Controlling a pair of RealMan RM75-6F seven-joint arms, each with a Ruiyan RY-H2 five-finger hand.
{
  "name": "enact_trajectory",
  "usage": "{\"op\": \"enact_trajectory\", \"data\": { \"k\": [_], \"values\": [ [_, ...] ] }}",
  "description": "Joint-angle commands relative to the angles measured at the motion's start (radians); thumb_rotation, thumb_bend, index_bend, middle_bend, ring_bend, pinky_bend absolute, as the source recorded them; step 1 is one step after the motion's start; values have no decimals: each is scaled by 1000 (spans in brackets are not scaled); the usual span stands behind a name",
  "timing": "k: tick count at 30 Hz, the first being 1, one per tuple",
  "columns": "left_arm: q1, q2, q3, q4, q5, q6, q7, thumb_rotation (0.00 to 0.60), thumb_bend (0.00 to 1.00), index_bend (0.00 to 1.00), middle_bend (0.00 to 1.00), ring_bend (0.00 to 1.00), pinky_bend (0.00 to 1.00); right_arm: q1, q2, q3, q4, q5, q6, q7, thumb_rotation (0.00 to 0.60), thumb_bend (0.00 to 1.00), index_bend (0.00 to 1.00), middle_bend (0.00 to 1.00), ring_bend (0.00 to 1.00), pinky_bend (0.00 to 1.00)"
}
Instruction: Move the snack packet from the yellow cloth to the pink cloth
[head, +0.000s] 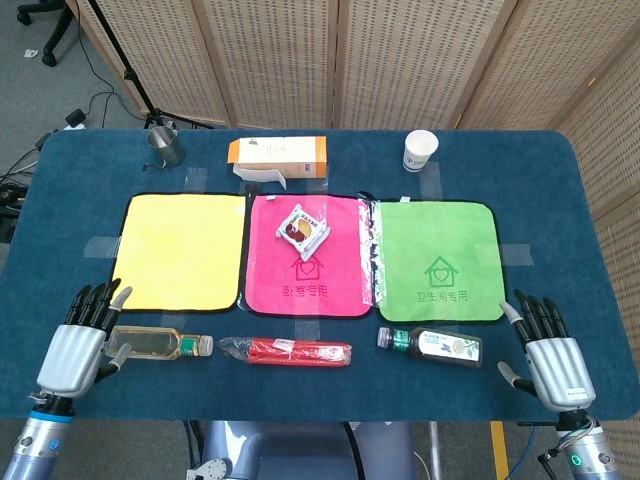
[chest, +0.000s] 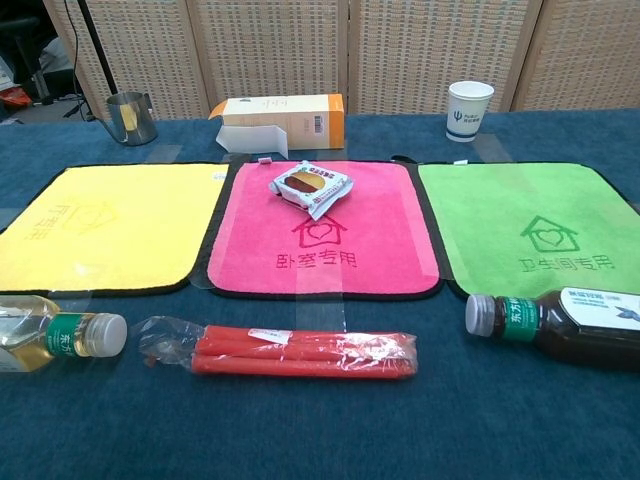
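The snack packet (head: 303, 230) (chest: 312, 186), white with a dark round picture, lies on the far part of the pink cloth (head: 308, 285) (chest: 320, 260). The yellow cloth (head: 180, 250) (chest: 110, 225) to its left is bare. My left hand (head: 80, 343) hovers open at the table's near left, fingers spread, just left of a pale bottle (head: 155, 345). My right hand (head: 550, 358) is open at the near right, fingers spread, holding nothing. Neither hand shows in the chest view.
A green cloth (head: 437, 260) lies right of the pink one. Along the front sit the pale bottle (chest: 50, 335), a bag of red sticks (head: 290, 351) and a dark bottle (head: 432, 345). At the back stand a metal cup (head: 165, 146), a carton (head: 280, 155) and a paper cup (head: 420, 150).
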Motion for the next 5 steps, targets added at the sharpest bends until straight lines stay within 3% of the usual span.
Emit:
{"op": "enact_trajectory", "data": {
  "k": [1,5],
  "values": [
    [-2,0,-4,6,-6,-8,-8,600,309,0,0,0,0,6,-4,5,0,6,-7,-7,600,260,96,0,0,0],
    [-5,-2,-12,15,-15,-17,-12,600,310,0,0,0,0,12,-14,5,9,11,-21,-26,600,260,95,0,0,0]
  ]
}}
